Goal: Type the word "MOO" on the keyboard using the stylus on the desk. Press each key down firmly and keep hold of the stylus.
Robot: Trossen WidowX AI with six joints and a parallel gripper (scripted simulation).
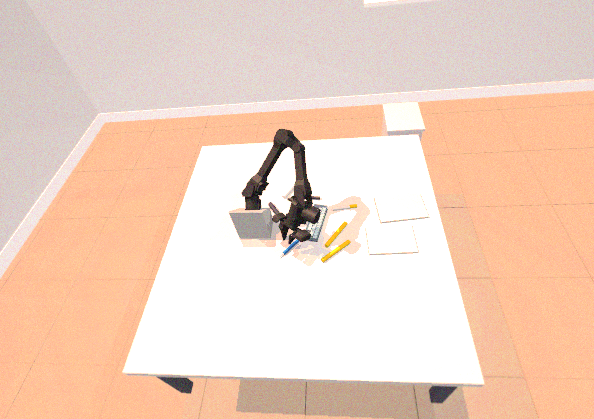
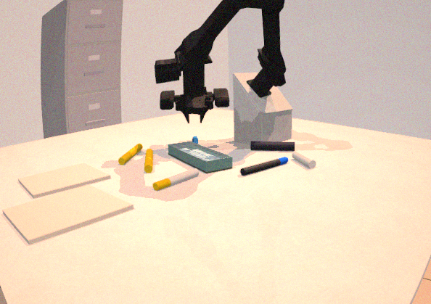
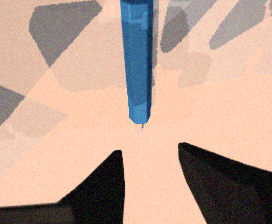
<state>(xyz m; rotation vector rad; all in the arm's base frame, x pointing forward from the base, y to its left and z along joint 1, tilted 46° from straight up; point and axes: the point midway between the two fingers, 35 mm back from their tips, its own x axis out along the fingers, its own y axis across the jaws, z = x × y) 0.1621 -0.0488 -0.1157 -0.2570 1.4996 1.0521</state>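
The blue stylus [image 1: 290, 247] [image 2: 195, 140] [image 3: 138, 60] lies on the desk near one end of the keyboard, mostly hidden behind the keyboard in the exterior view. In the wrist view its thin tip points toward the fingers. My gripper [image 1: 288, 239] [image 2: 194, 122] [image 3: 150, 153] is open and empty, with its fingers pointing down above the desk. The stylus is outside the fingers, ahead of them in the wrist view. The grey-green keyboard [image 1: 317, 228] [image 2: 219, 165] lies flat, partly covered by the arm in the top view. Its key letters cannot be read.
Two yellow sticks [image 1: 336, 234] [image 2: 149, 160] and a white-yellow pen [image 2: 161, 184] lie beside the keyboard. A black pen [image 2: 261, 167], a black cylinder [image 2: 273, 146] and a white cylinder [image 2: 304, 159] lie near the grey block [image 1: 252, 224] [image 2: 247, 122]. Two flat boards [image 1: 401, 208] [image 2: 69, 212] lie farther off.
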